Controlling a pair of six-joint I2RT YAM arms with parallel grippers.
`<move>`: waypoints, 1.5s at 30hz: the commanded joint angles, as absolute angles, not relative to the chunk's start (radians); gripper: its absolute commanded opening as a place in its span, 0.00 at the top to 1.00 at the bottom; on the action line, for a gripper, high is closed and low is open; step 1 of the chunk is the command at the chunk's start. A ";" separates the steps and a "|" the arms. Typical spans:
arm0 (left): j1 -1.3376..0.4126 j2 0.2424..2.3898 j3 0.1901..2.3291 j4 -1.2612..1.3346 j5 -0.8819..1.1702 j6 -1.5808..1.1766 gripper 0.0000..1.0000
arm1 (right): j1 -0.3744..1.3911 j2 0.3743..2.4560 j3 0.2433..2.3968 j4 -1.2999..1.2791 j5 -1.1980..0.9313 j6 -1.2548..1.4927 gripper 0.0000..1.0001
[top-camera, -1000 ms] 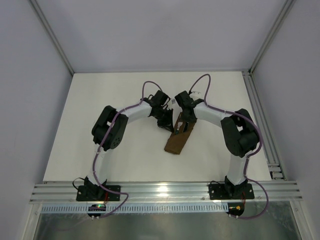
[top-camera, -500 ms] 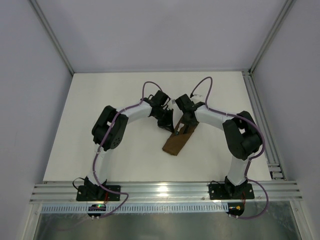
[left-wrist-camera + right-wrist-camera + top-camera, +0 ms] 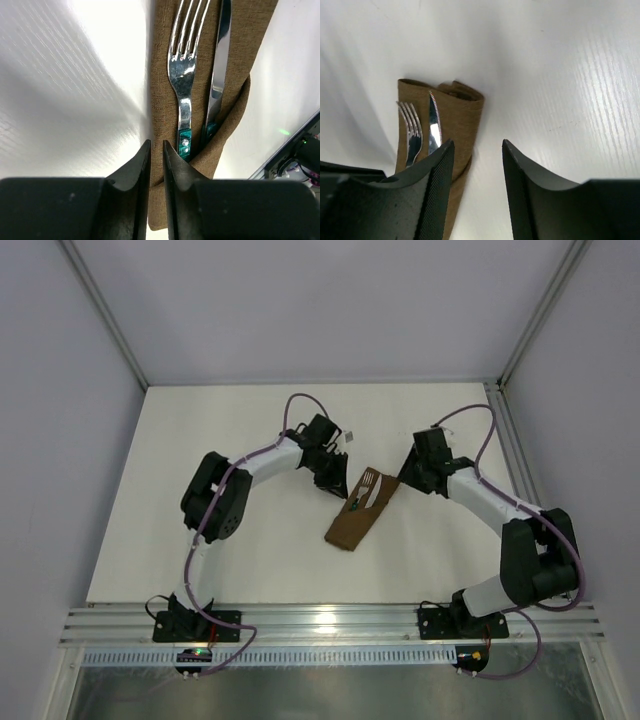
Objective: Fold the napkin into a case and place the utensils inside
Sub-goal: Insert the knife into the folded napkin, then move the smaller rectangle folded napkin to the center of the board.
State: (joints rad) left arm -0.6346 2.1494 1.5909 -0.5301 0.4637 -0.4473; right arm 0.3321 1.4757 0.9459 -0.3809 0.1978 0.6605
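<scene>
Right arm has swung back to its own side since a second ago, when it stood over the upper end of the case (image 3: 350, 528); the left arm has barely shifted, and the case lies where it lay; with the right arm gone, the fork (image 3: 184, 65) and knife (image 3: 220, 55) now show from above.

The case lies flat on the counter (image 3: 200, 440) between the two arms, set on a slant, its open end toward the far right and its closed end toward the near left; it is a narrow brown oblong with a fold across it that makes a pocket; fork and knife lie side by side in it, fork on the left in both wrist views, their teal handles tucked under the fold, tines and blade out on the cloth beyond it.

The right jaws stand wide with nothing between them, only the case's edge and bare counter showing in the gap; they hang just right of the case's open end, apart from it.

The left jaws are parted by no more than a thin slit; their fingers (image 3: 135, 175) hang low over the case's left edge beside the fork handle, and the cloth edge runs in line with the slit; whether the tips touch the cloth I cannot tell.
</scene>
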 commanded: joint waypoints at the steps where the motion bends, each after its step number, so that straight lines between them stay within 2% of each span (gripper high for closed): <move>1: -0.637 2.077 1.658 -0.586 0.428 -0.381 0.83 | 0.243 1.468 0.862 -0.237 -0.062 0.621 0.54; 5: -0.637 2.048 1.678 -0.635 0.410 -0.324 0.83 | 0.222 1.493 0.859 -0.175 -0.142 0.575 0.56; 16: -0.620 1.910 1.574 -0.758 0.353 -0.138 0.83 | 0.161 1.579 0.752 -0.040 -0.282 0.672 0.57; 22: -0.595 1.878 1.560 -0.776 0.367 -0.123 0.83 | 0.161 1.450 0.657 -0.044 -0.281 0.664 0.47; 26: -0.566 1.858 1.546 -0.785 0.380 -0.118 0.83 | 0.170 1.388 0.572 0.034 -0.344 0.712 0.45; 33: -0.529 1.845 1.537 -0.782 0.391 -0.121 0.83 | 0.236 1.426 0.548 0.074 -0.322 0.710 0.46; 37: -0.528 1.842 1.537 -0.778 0.400 -0.127 0.83 | 0.241 1.472 0.549 0.112 -0.307 0.729 0.50; 41: -0.526 1.836 1.531 -0.778 0.399 -0.126 0.83 | 0.241 1.503 0.548 0.143 -0.295 0.742 0.65; 45: -0.518 1.832 1.526 -0.776 0.399 -0.126 0.83 | 0.241 1.529 0.557 0.156 -0.285 0.747 0.75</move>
State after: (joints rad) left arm -0.5266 1.8874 1.5307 -0.7788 0.3786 -0.1402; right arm 0.2367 1.5009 0.5461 0.1322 -0.3180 0.7410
